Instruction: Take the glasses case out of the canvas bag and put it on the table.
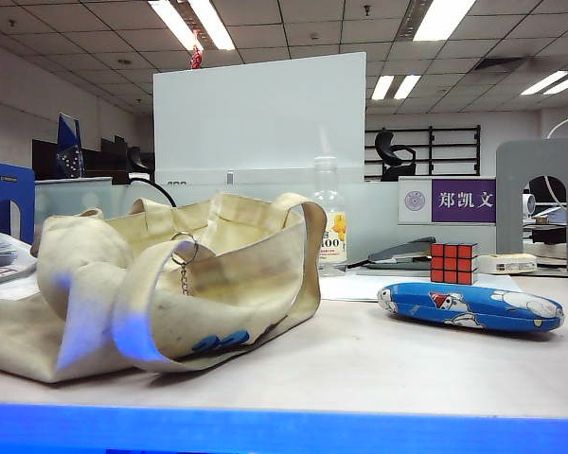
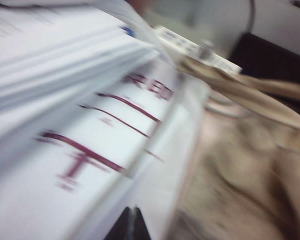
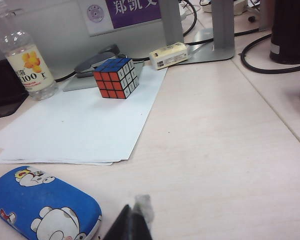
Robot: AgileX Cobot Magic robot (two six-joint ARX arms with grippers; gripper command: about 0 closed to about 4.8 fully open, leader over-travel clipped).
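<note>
On the table (image 1: 360,359) glasses case (image 1: 470,307) beside canvas bag (image 1: 170,284), wrist views alone show left claw (image 2: 130,225), right claw (image 3: 130,222), both clenched, empty

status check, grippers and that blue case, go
Left gripper shut, empty, over papers beside the cream canvas bag. Right gripper shut, empty, beside the blue cartoon-print glasses case. Case lies on the beige table, out of bag. Nothing obstructing.

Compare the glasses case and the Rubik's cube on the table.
The glasses case is a flattish oblong with rounded ends; the Rubik's cube is boxy with sharp corners. The glasses case is bright blue with white cartoon animals; the Rubik's cube shows a red face, a blue top and a white side in a grid. The Rubik's cube sits on a sheet of white paper; the glasses case lies on the bare table. Neither is held.
</note>
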